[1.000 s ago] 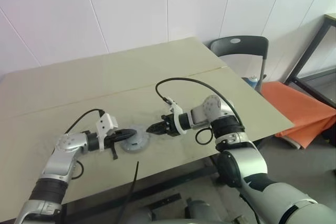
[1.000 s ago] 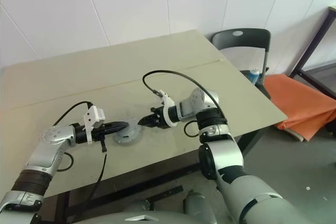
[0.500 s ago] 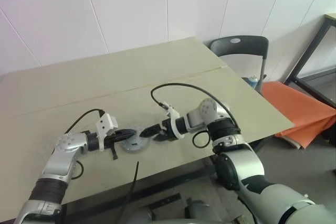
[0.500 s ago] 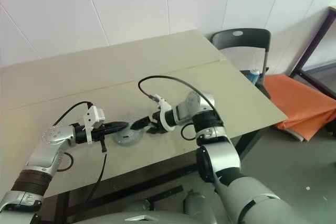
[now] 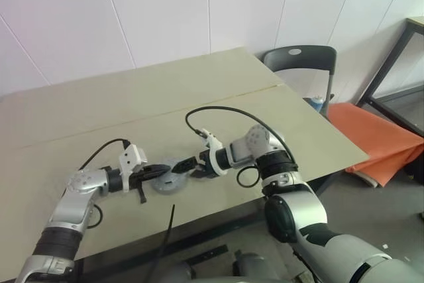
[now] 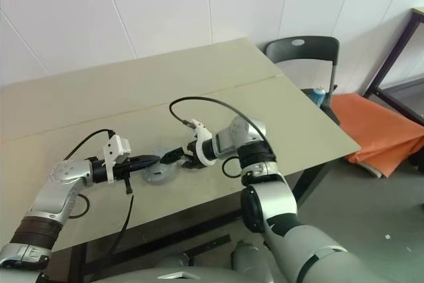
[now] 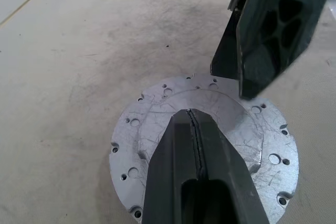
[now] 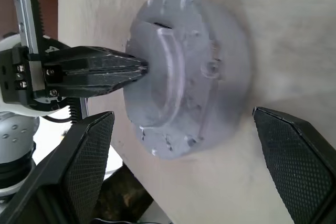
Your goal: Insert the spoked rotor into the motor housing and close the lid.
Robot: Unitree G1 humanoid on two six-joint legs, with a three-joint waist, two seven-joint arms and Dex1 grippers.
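A round silvery-grey disc, the lid (image 7: 205,150), lies flat on the beige counter (image 5: 99,117), near its front edge and between the two arms. In the wrist views it shows a raised round centre and a ring of small holes near its rim; whether the motor housing and the spoked wheel sit beneath it cannot be told.

The left claw (image 5: 159,169) is clenched, its two black fingers pressed together into one point that rests on the raised centre of the lid. It grasps nothing. It comes in low from the robot's left, pointing toward the right arm.

The right claw (image 5: 190,167) is released, its fingers spread wide. In the right wrist view one finger (image 8: 84,171) stands at either side of the lid, apart from its rim, so the disc lies straight ahead in the gap between them. This claw comes in from the robot's right, tilted down toward the counter.

The two claws thus face each other across the disc. Having no long axis, the lid may be taken across any diameter. Judged from this layout, the right claw is the one placed to close on the rim, while the left pins the disc from above.
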